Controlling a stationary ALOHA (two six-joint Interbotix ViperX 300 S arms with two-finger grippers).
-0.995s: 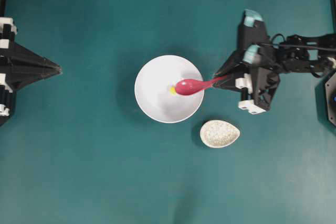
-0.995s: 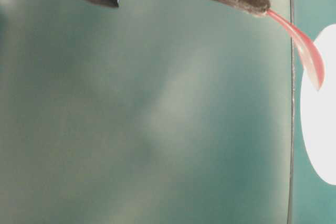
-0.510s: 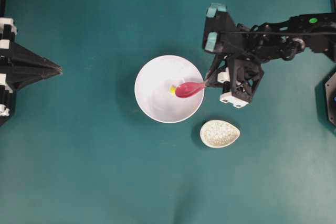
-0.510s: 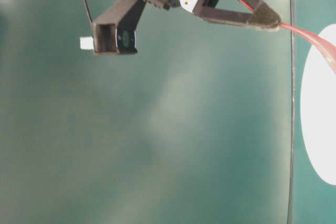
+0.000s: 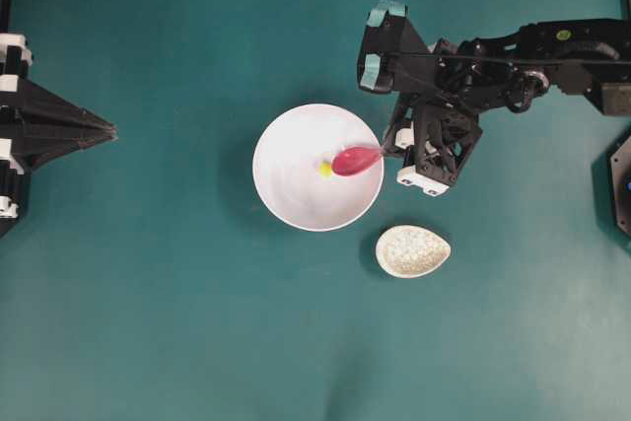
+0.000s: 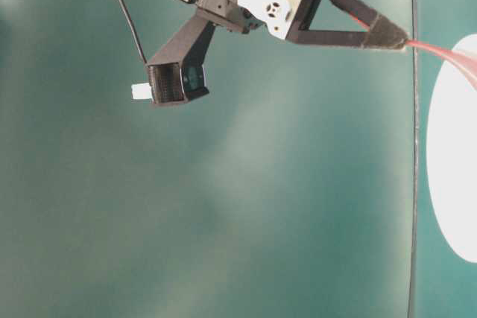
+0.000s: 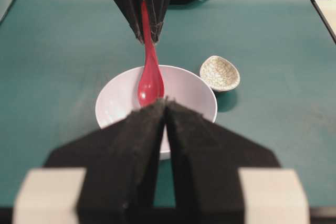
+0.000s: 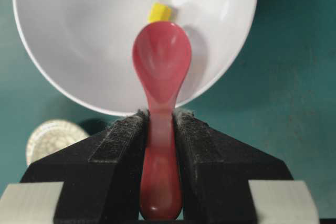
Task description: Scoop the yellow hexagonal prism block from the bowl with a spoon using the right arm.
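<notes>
Since the earlier overhead frame, the right arm (image 5: 493,51) had swung in toward the bowl and tipped further down, so the spoon looked shorter from above, while the block stayed at about the same spot in the dish. The yellow hexagonal prism block (image 5: 324,170) lay on the inner floor of the white bowl (image 5: 286,194), slightly right of its middle, just off the tip of the spoon (image 5: 355,159); in the right wrist view the block (image 8: 159,12) sat right at the far end of the spoon's pink-red scoop (image 8: 161,59), and whether they touched could not be told. The scoop itself was bare of the block. The spoon's handle ran out over the bowl's right rim into the right hand (image 5: 386,148), whose black padded fingers (image 8: 119,145) were clamped on the handle from both sides. The bowl stood near the middle of the teal counter (image 5: 197,322). A speckled beige oval spoon rest (image 5: 412,250) sat near the bowl, toward the counter's near-right side, apart from it. The left hand (image 5: 106,130) hung by the counter's left edge, well apart from the bowl, its two jaws pressed together on nothing, as the left wrist view showed.
</notes>
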